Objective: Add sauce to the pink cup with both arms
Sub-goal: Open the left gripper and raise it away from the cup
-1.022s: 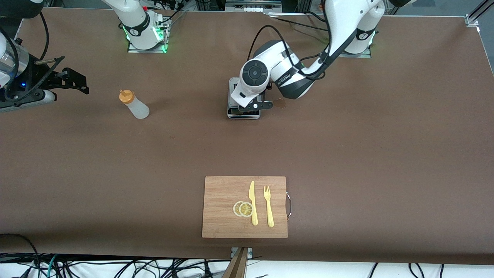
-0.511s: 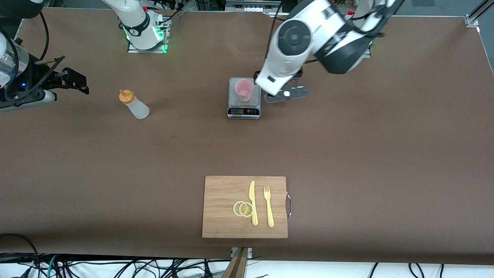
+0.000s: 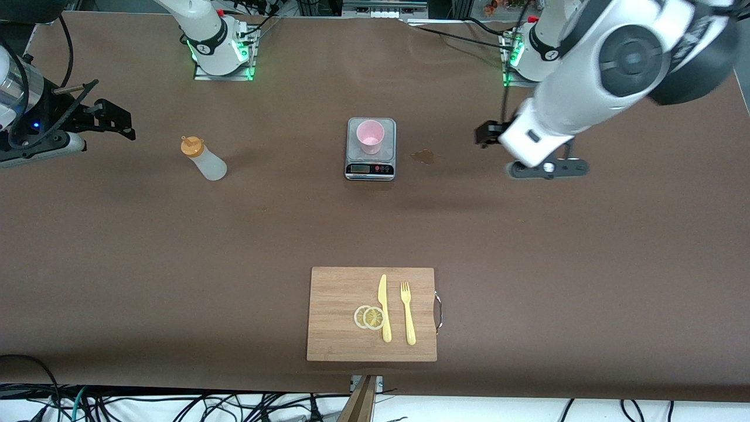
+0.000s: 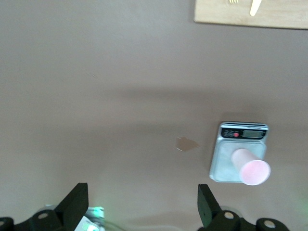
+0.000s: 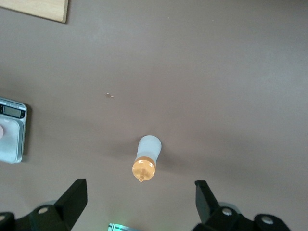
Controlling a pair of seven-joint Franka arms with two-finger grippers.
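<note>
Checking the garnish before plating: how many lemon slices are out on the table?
2. Both lemon slices lie overlapping on the wooden cutting board, beside the yellow knife, near the front camera. None seems hidden.

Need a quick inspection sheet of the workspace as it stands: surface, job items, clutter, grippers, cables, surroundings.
Surface: brown table cover, with a small brownish stain beside the scale.
Job's things: small pale pink plastic cup upright on the grey digital scale; translucent squeeze bottle with orange cap upright toward the right arm's end, untouched.
Clutter: wooden cutting board carrying two lemon slices, yellow plastic knife and yellow plastic fork.
Grippers: left gripper open, empty, over bare table; right gripper open, empty, over the bottle.
Cables: loose bundle off the table's near edge.
Surroundings: metal framing beyond the table's far edge.
</note>
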